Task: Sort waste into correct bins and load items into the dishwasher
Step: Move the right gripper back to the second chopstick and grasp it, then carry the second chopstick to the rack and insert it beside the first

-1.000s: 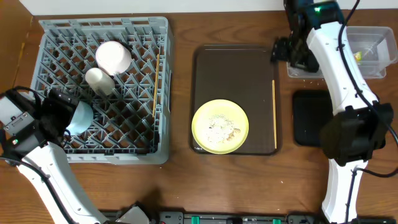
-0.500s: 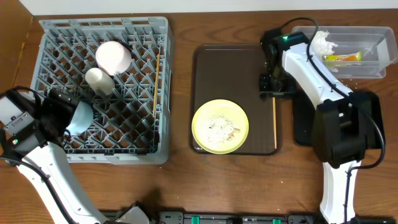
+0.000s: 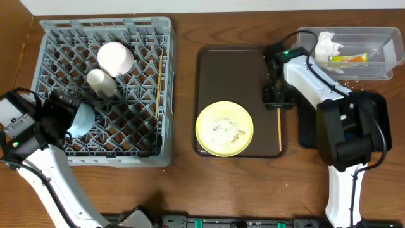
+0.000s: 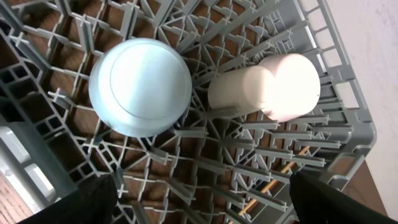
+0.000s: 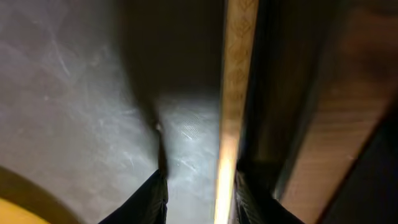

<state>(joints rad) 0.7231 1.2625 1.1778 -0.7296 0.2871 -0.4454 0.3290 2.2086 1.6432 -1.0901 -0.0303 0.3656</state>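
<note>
On the right side of the brown tray lies a wooden chopstick. My right gripper straddles its upper end. The stick runs along the right finger, the left finger stands apart from it, and the jaws are still open. A yellow plate with crumbs sits on the tray. The grey dish rack holds a white bowl, a white cup, a light blue bowl and another chopstick. My left gripper hangs wide open over the rack, holding nothing.
A clear tub at the back right holds a crumpled napkin and a coloured wrapper. A black tray lies below it, partly under my right arm. The tray's raised right rim runs close beside the chopstick.
My right arm came from the clear tub down to the tray's right side, settled over the chopstick, and its jaws narrowed. The left arm has not moved.
</note>
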